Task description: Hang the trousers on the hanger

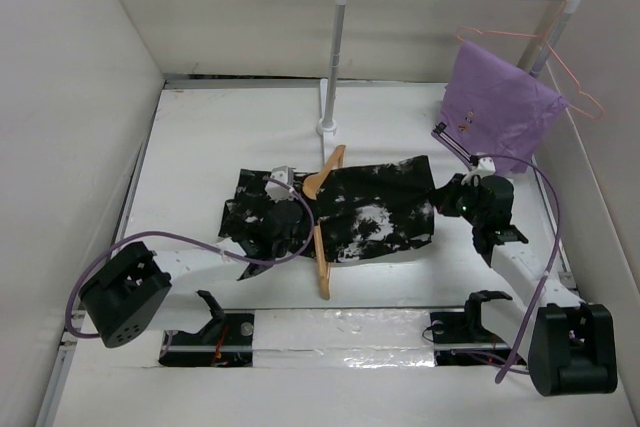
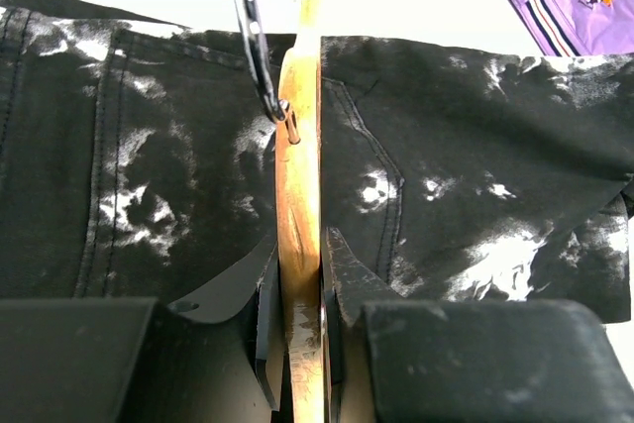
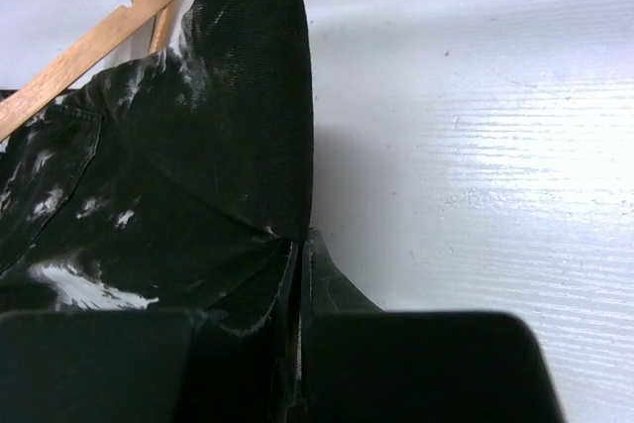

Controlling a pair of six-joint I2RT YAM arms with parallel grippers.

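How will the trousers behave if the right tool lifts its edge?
Probably floppy: the trousers fold and peak where the right tool pinches them. Stitched seams suggest thick cloth, so it likely sags and drags. It may slide on the smooth hanger.

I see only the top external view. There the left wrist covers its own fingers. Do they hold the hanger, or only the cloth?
Observer: In the left wrist view the left gripper is shut on the wooden hanger, with one finger on each side of its bar.
Operator: Where do the trousers lie near that bar?
Observer: The trousers show on both sides of it, left and right.
Operator: Does the right gripper hold something?
Observer: Yes. In the right wrist view the right gripper is shut on an edge of the trousers, and a fold of them stands up above the fingers.
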